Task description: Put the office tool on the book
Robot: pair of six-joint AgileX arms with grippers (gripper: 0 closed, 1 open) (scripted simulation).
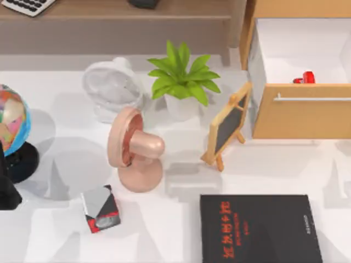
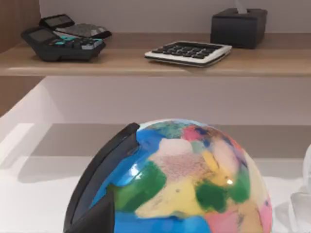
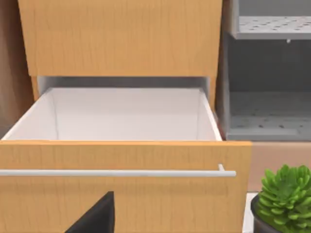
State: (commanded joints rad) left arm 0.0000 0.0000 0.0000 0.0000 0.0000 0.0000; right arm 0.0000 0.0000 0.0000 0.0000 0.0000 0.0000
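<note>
Stapler (image 1: 304, 78): small glossy red bar, lay inside open wooden drawer (image 1: 300, 117), 2 o'clock.
Book (image 1: 260, 228): flat black rectangle, 5 o'clock.
Gripper fingers: cannot tell.

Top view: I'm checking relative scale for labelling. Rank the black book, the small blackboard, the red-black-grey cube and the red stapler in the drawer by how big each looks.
1. Black book, though cut off by the frame's edge.
2. Small blackboard.
3. Cube.
4. Red stapler, smallest, partly hidden behind the drawer front.
</note>
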